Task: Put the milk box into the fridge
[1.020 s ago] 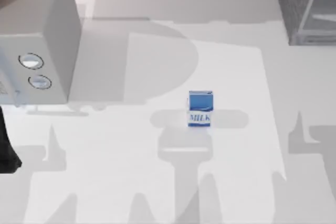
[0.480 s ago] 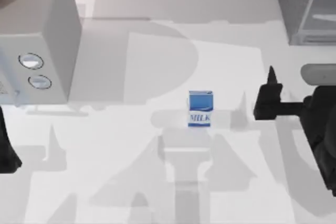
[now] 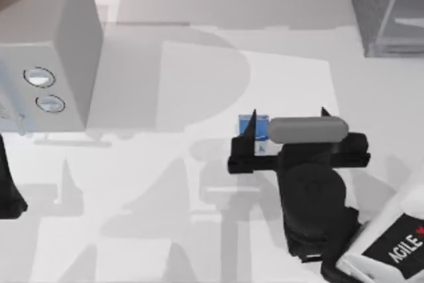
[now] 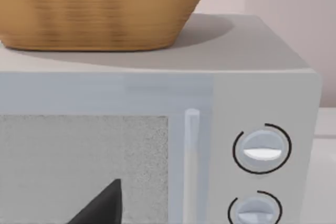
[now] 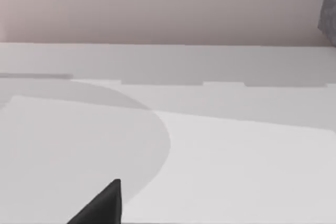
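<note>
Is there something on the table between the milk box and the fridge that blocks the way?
Nothing visible does. From the milk box, partly covered by the right gripper, the table is bare up to the fridge at the far right corner. The microwave stands at the left, off this path.

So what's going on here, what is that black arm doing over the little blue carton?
The right pincer is spread open above the milk box, which stands upright on the white table, not yet gripped. One fingertip overlaps the carton in the top view. The fridge waits at the table's far right corner. The left arm is parked at the left edge, by the microwave with a wicker basket on top.
</note>
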